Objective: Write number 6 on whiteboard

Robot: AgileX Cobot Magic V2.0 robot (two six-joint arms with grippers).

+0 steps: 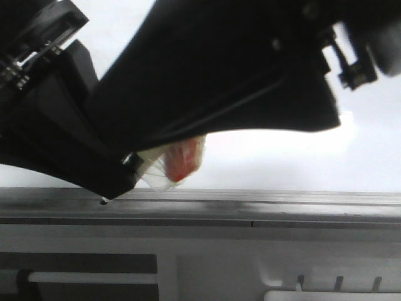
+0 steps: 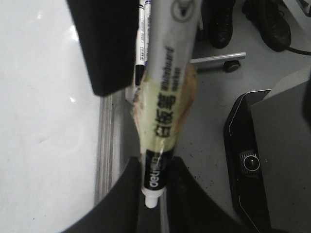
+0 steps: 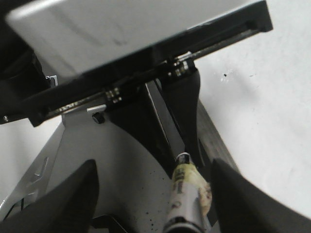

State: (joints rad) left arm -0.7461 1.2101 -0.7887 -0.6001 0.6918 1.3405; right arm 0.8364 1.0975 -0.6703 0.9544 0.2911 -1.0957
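Tape-wrapped whiteboard marker [image 2: 163, 97], second pen [image 2: 140, 43] beside it, grey speckled floor [image 2: 209, 126]

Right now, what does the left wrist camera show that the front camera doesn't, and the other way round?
Only the left wrist view shows most of the grey whiteboard marker: printed barrel, yellowish tape wrap, white end, lying between the left gripper fingers, plus dark shoes on the grey floor. Only the front view shows a red-tinged clear plastic bit under a big black arm. Both show the glossy white whiteboard with its grey metal rail. No drawn 6 is visible in either.
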